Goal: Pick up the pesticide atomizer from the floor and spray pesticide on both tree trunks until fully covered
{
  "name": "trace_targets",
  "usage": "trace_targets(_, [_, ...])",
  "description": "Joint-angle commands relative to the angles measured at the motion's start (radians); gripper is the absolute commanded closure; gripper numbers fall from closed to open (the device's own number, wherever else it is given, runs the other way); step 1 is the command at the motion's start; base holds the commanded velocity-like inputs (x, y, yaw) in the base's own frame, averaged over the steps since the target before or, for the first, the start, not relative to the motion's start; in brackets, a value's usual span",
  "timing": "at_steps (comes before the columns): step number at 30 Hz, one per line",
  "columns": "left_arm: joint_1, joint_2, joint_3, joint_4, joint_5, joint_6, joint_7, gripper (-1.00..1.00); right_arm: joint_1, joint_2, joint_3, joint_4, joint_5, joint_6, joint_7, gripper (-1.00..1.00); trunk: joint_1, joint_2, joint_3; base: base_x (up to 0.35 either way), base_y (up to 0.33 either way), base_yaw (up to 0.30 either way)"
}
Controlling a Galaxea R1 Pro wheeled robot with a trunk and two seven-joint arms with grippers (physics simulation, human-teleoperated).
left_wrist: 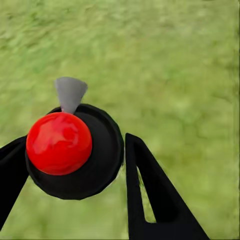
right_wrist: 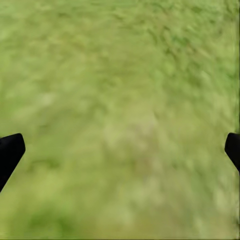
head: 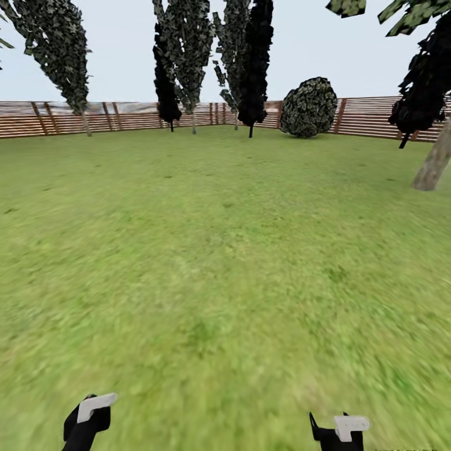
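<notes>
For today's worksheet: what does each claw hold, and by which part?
Left claw grips the atomizer around its black body, below the red cap. Right claw holds nothing.

1. The grass is wide and open in front of the robot. Nothing stands on it for a long way, so an arm could reach forward freely.
2. Far off, a brown wooden fence blocks the end of the lawn.
3. Thin dark trees and a round bush stand just in front of the fence, well apart from the robot.
4. A thick grey-brown tree trunk leans at the right edge.
5. The right gripper has its black fingers spread wide, with only grass between them.
6. The left gripper has no free gap. A black round atomizer with a red top fills the space between its fingers.
</notes>
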Motion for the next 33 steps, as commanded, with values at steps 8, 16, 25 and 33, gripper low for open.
trace_targets(8, [0.001, 0.000, -0.001, 0.001, -0.001, 0.001, 0.000, 1.00, 0.000, 0.000, 0.000, 0.001, 0.001, 0.000, 0.000, -1.00, 0.000, 0.000, 0.000, 0.205, -0.220, -0.300])
trace_targets(16, [0.001, 0.000, -0.001, 0.001, -0.002, -0.001, 0.000, 1.00, 0.000, 0.000, 0.000, 0.001, 0.001, 0.000, 0.000, -1.00, 0.000, 0.000, 0.000, 0.205, -0.219, -0.300])
trace_targets(25, [0.001, 0.000, 0.000, 0.001, -0.002, 0.000, 0.000, 1.00, 0.000, 0.000, 0.001, 0.002, 0.002, 0.000, 0.000, -1.00, 0.000, 0.000, 0.000, 0.205, -0.219, -0.300])
trace_targets(33, [0.001, 0.000, 0.000, 0.001, -0.002, -0.001, 0.000, 1.00, 0.000, 0.000, -0.001, 0.000, 0.003, 0.000, -0.005, -1.00, 0.000, 0.000, -0.001, 0.205, -0.219, -0.300])
